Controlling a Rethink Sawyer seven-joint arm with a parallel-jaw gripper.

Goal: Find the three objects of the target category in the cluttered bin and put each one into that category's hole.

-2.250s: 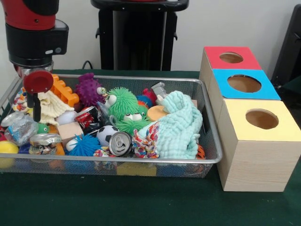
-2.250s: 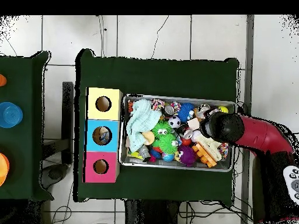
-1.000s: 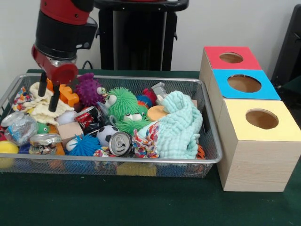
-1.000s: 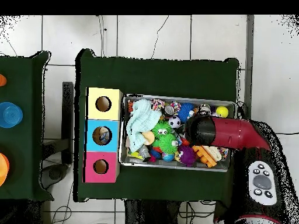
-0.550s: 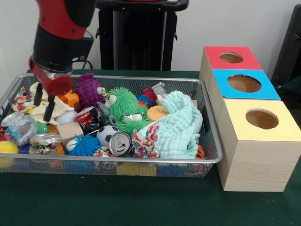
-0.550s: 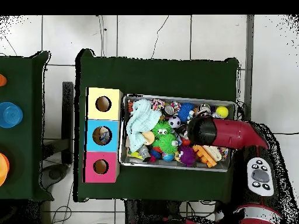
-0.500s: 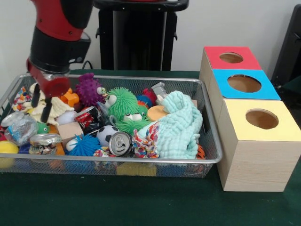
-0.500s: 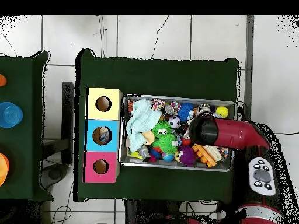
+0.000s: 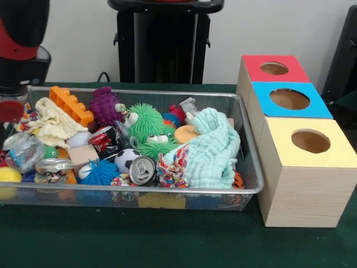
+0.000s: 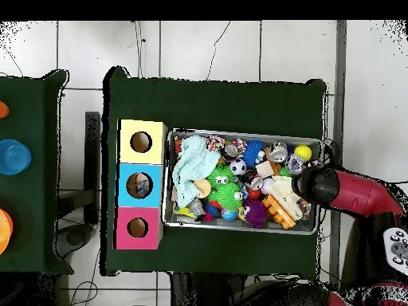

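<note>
I have the gripper [image 9: 6,120] at the far left end of the wire mesh bin [image 9: 167,194] in the front view, mostly cut off by the picture's edge; only the black wrist and a red disc show, so I cannot tell whether it is released or clenched. A crinkled clear plastic bottle [image 9: 23,152] lies just below and beside the gripper, against the bin's end wall, with a flattened silver can [image 9: 53,166] next to it and a yellow ball [image 9: 8,174] in the corner. A second clear bottle [image 9: 188,104] seems to poke up well away from the gripper, behind the mint cloth [image 9: 215,148]; I cannot find a third. The red-topped box's hole [image 9: 274,68] is at the opposite end from the gripper, beyond the whole bin. My judgement: go for the near bottle, descend straight, close gently because the thin wall will crush and slip, and keep clear of the can and the cream cloth [image 9: 53,125] so neither comes up with it.
</note>
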